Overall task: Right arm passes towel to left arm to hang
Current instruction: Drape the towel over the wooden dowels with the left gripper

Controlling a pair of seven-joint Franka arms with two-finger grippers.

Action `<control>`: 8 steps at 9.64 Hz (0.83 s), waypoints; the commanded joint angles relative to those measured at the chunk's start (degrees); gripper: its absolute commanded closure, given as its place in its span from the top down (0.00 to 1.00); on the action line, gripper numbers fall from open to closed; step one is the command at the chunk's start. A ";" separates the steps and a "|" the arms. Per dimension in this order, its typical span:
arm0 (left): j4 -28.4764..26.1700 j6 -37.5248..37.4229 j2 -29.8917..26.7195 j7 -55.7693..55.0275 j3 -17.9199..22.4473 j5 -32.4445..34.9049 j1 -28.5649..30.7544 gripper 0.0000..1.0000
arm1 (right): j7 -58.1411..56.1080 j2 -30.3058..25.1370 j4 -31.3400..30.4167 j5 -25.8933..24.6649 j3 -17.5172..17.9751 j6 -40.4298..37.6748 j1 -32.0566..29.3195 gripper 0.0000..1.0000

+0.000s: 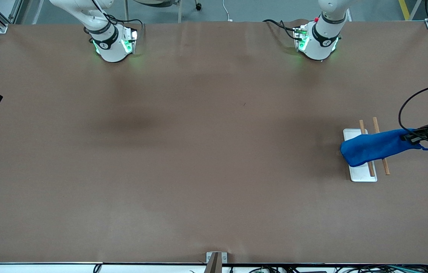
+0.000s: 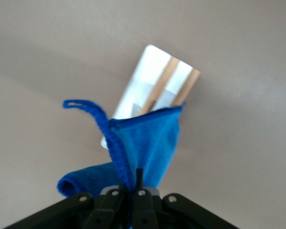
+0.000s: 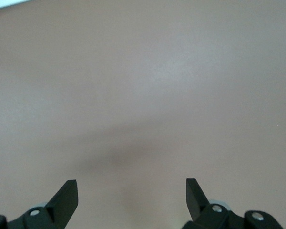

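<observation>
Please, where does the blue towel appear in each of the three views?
Front view: the towel drapes over the white rack, held by the left gripper.
Left wrist view: towel hangs from the gripper.
Right wrist view: not in it.
Shared landmark: the rack.

Front view: high, looking down on the whole table (image 1: 199,151), facing the arm bases. Wrist views: close, looking past their fingertips. Front and left wrist views share the white rack (image 1: 361,175) (image 2: 150,67).

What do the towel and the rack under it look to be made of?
Towel: soft blue napped cloth, likely microfibre; it droops from the left tool, stitched edge showing. Rack: two bare wooden rails, tan and matte, over a white base, smooth, probably plastic.
</observation>
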 commanded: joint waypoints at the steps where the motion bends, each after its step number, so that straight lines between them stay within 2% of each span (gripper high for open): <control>1: -0.78 3.58 2.00 5.09 -0.32 3.59 1.97 0.00 | 0.09 0.22 0.79 -2.24 0.44 -0.48 0.35 1.00; 5: 1.33 6.05 4.45 10.65 -0.32 9.13 2.51 0.01 | -3.69 0.31 1.32 -2.51 0.44 -0.48 0.53 1.00; 7: 1.59 8.85 6.82 14.15 -0.32 9.41 4.43 0.03 | -3.08 0.31 1.23 -2.42 0.44 -0.48 0.44 1.00; 8: 1.59 9.56 7.79 14.60 -0.24 9.32 4.62 0.08 | -2.99 0.31 1.23 -2.16 0.36 -0.74 0.35 1.00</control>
